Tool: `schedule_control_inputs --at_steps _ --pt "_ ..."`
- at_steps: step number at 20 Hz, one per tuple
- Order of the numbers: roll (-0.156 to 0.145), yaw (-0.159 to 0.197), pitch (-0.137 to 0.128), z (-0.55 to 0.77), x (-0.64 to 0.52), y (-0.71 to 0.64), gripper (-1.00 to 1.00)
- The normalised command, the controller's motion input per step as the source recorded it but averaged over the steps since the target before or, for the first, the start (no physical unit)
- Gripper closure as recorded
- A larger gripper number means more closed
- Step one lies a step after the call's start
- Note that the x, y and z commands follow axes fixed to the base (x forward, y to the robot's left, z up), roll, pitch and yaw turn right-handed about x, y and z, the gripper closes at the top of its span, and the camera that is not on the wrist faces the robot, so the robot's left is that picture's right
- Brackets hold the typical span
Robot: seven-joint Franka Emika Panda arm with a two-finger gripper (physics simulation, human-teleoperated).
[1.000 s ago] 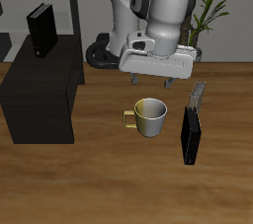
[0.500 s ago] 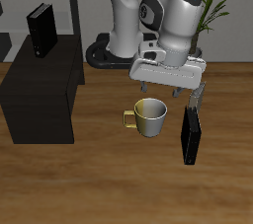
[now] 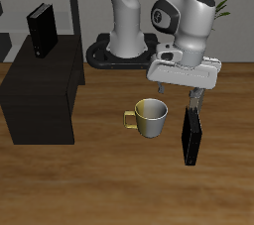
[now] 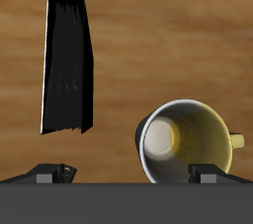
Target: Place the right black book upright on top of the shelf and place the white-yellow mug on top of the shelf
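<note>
Two task items remain undone: the right black book (image 3: pixel 190 136) stands upright on the wooden surface (image 3: pixel 99 184) near its front edge, and the white-yellow mug (image 3: pixel 151 116) stands upright just beside it, handle turned away from the book. The shelf (image 3: pixel 40 95), a low black cabinet, sits well apart. A second black book (image 3: pixel 40 30) stands upright on its top.

Hand (image 3: pixel 187 92) hovers above the book's far end, empty, fingers spread apart; the wrist view shows both fingertips with book (image 4: pixel 67 65) and mug (image 4: pixel 190 141) below.

Risks, as judged:
- Book stands upright and slim. A straight descent could land the fingertips on the top edge rather than around the covers, so they skid or tip the book over.
- Mug sits close. One finger could clip the rim during descent and knock it aside.
- Gripping near one end could let the book swing, spoiling an upright placement.
</note>
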Motion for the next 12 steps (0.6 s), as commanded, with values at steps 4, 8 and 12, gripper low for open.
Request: schedule_control_inputs --at_steps 4,8,12 --pt "0.032 0.026 0.013 -0.13 0.03 0.09 -1.00" --pt "0.002 0.016 0.014 -0.17 0.03 0.04 -1.00" --pt "0.006 0.028 0.013 -0.16 0.05 0.00 -1.00"
